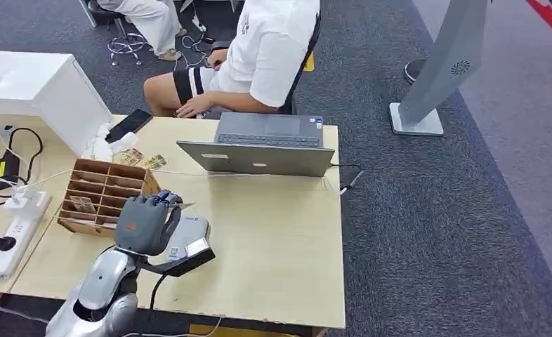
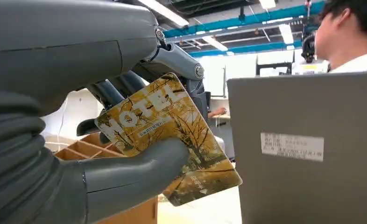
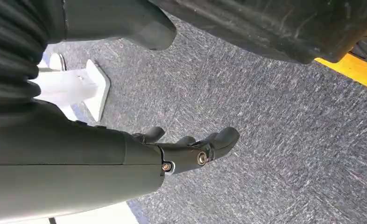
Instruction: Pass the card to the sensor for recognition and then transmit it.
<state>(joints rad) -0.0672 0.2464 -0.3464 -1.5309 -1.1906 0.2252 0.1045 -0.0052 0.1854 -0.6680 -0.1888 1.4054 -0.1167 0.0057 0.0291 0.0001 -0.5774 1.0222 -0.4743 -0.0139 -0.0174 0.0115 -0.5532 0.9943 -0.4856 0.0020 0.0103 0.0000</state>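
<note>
One card (image 2: 172,140), printed in yellow, is being pinched between the left hand's (image 1: 145,223) thumb and fingers (image 2: 125,86), its free end jutting beyond them, probably so its face can reach the flat grey sensor (image 1: 189,242) directly beneath. The right hand (image 3: 186,149) is hanging over carpet, holding nothing, fingers loosely apart, likely awaiting the transfer.

Light wooden table (image 1: 280,232) on dark grey carpet (image 1: 428,232); white cabinet (image 1: 41,88) at its far left corner
</note>
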